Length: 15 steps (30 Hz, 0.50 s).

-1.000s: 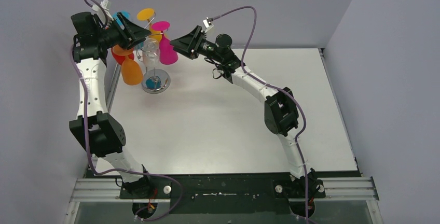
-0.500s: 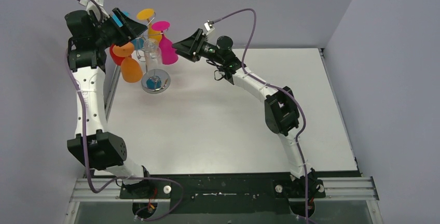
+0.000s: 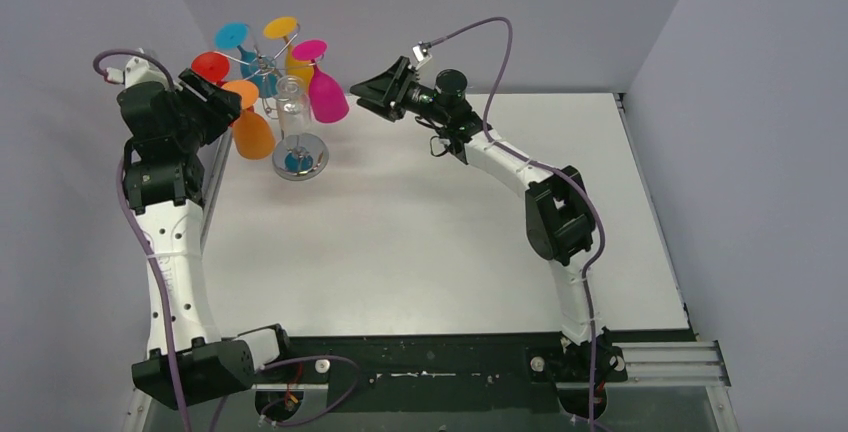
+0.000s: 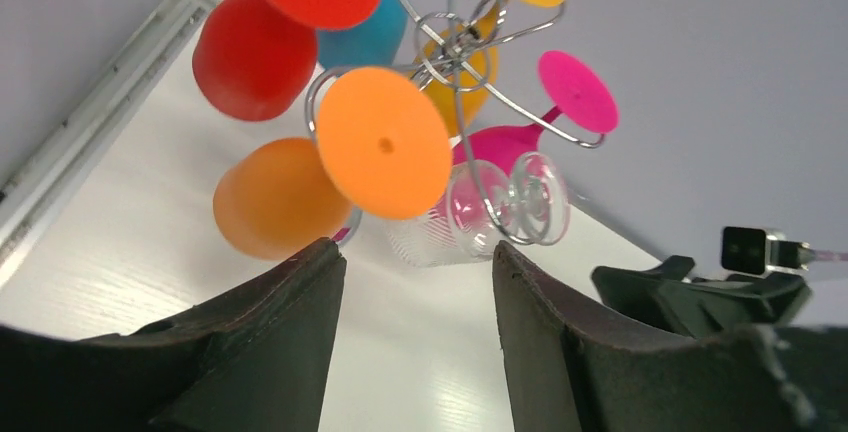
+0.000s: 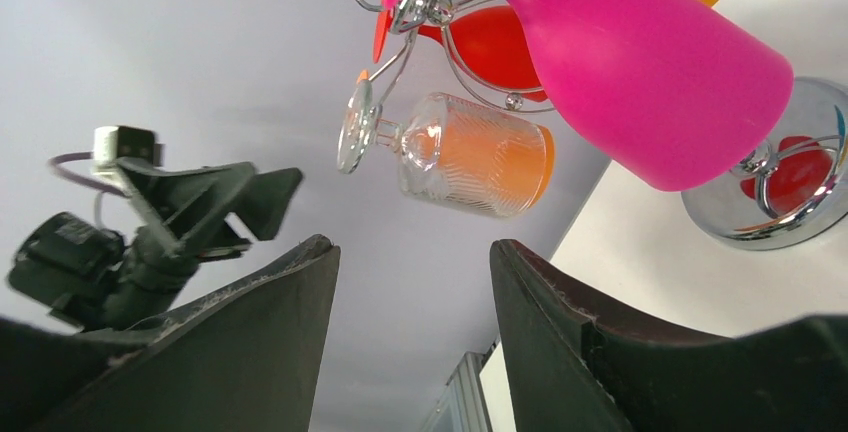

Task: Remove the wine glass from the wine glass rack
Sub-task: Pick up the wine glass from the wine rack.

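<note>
Wine glass rack (image 3: 300,160): stands at the far left of the table (image 3: 420,242), round shiny base flat on the white top, thin stem upright, curled wire arms above.

Carries six wine glasses, each hanging by the foot with the bowl down. Red glass (image 3: 210,65), blue glass (image 3: 233,34) and yellow glass (image 3: 281,27): sit on the far side. Pink glass (image 3: 325,100): hangs on the right. Orange glass (image 3: 252,135): hangs on the near left. Clear glass (image 3: 290,102): hangs close to the stem, between the orange one and the pink one.

Left gripper (image 3: 215,102): hovers just left of the rack, near the orange glass but apart from it. Fingers spread, nothing between them.

Right gripper (image 3: 362,90): hangs to the right of the rack, near the pink glass, not touching. Fingers spread as well, pinching nothing.
</note>
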{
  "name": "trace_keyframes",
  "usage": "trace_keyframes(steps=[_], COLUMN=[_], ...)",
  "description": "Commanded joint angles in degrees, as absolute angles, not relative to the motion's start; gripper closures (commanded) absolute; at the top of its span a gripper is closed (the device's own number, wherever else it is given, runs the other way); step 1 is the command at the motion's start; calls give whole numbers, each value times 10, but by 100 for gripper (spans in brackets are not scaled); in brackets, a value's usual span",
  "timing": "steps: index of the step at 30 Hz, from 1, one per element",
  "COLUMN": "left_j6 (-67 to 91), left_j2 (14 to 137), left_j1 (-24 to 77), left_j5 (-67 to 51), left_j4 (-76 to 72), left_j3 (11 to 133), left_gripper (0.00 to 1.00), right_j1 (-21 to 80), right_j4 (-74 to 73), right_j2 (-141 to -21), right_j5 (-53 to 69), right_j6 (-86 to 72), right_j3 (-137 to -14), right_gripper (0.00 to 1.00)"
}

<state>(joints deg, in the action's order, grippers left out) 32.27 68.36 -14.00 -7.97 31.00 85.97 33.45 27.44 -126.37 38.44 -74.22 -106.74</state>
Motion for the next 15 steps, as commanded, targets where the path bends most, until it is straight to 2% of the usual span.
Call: trace_keyframes(steps=[1, 15], left_j6=[396, 514], left_j2=[690, 715], left_j1=[-150, -193], left_j5=[-77, -169], left_j4=[274, 126], left_j3=[810, 741], left_gripper=[47, 55], right_j1=[320, 303], right_j4=[332, 353], right_j2=[-1201, -1177], right_j5=[394, 394], right_j6=[-738, -744], right_j3=[-1049, -1015], right_gripper=[42, 42])
